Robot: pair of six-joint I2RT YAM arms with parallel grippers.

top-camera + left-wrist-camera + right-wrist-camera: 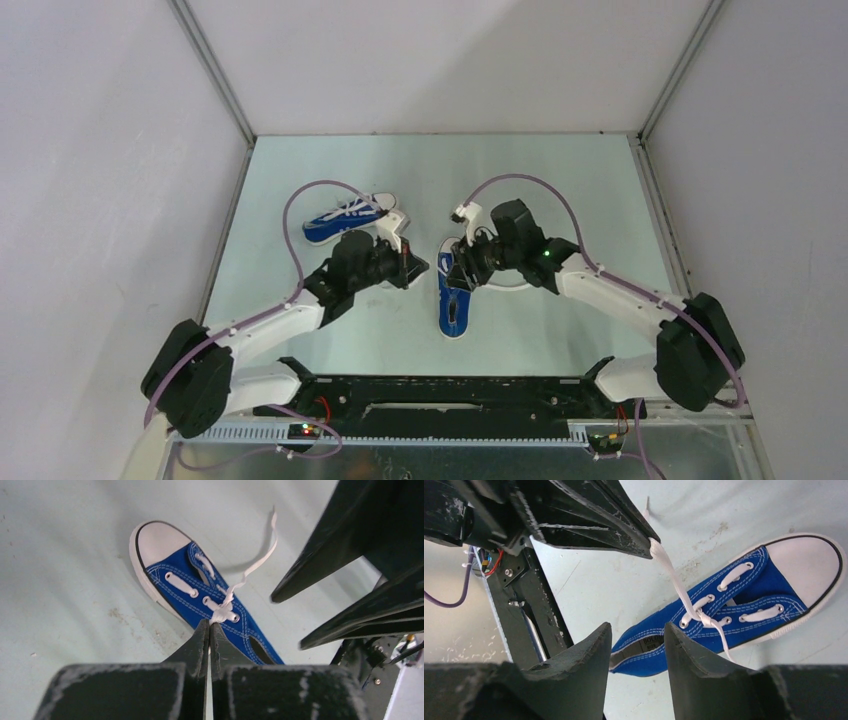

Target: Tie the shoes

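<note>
Label (647, 643) inside shoe (744, 631): unreadable.

Seen from above, the far end of the near shoe (452, 305) is partly hidden under the right gripper (466, 262). The left arm (290, 320) overlaps the near side of the far shoe (345, 215). In both wrist views the shoe's heel sits behind the fingers. One lace (225, 611) end disappears between the left gripper's closed jaws.
</note>
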